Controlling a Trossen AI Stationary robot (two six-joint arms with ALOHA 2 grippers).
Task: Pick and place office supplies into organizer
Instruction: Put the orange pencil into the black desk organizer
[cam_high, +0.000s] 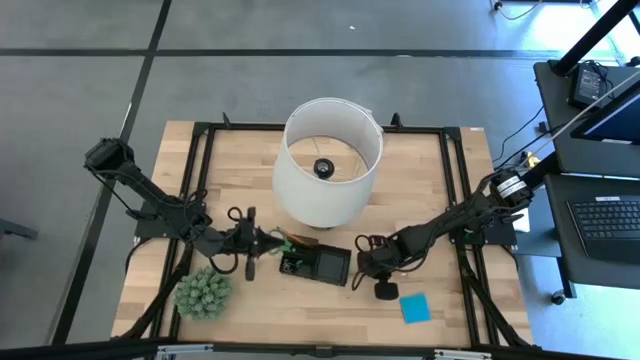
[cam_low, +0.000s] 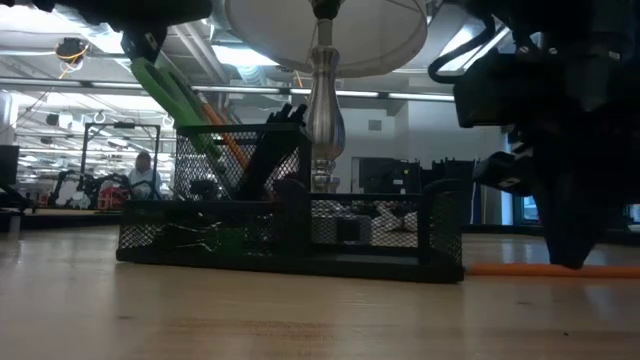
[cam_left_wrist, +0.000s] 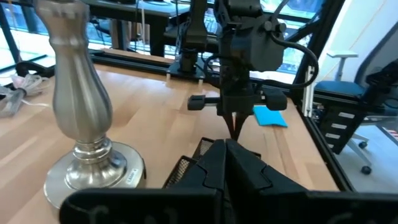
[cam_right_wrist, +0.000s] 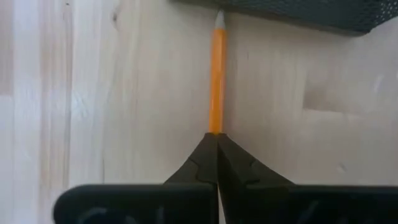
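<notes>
The black mesh organizer (cam_high: 325, 265) (cam_low: 290, 235) sits near the table's near edge, in front of the lamp. Green-handled scissors (cam_low: 170, 95) lean out of its taller left compartment, handles up. My left gripper (cam_high: 262, 243) (cam_left_wrist: 224, 155) is shut and hovers at the organizer's left end, above the scissors' handles. My right gripper (cam_high: 365, 268) (cam_right_wrist: 216, 140) stands off the organizer's right end, pointing down, shut just above the orange pencil (cam_right_wrist: 217, 74) (cam_low: 510, 269). The blue sticky-note pad (cam_high: 415, 308) lies flat on the table near the right gripper. My left gripper (cam_low: 150, 40) is just above the top of the scissors' green handles (cam_low: 140, 68); I cannot tell whether it touches them. My right gripper has its two closed fingers just above the pencil's shaft (cam_right_wrist: 217, 127), pointing down, not holding it. The pencil lies on the table with its pale end (cam_right_wrist: 219, 17) at the organizer's wall (cam_right_wrist: 298, 12); the part behind the fingers is hidden.
A lamp with a big white shade (cam_high: 330, 160) and a silver base (cam_left_wrist: 87, 155) stands just behind the organizer. A spiky green plant ball (cam_high: 203, 293) sits at the near left. A black frame (cam_high: 455, 180) runs around the tabletop.
</notes>
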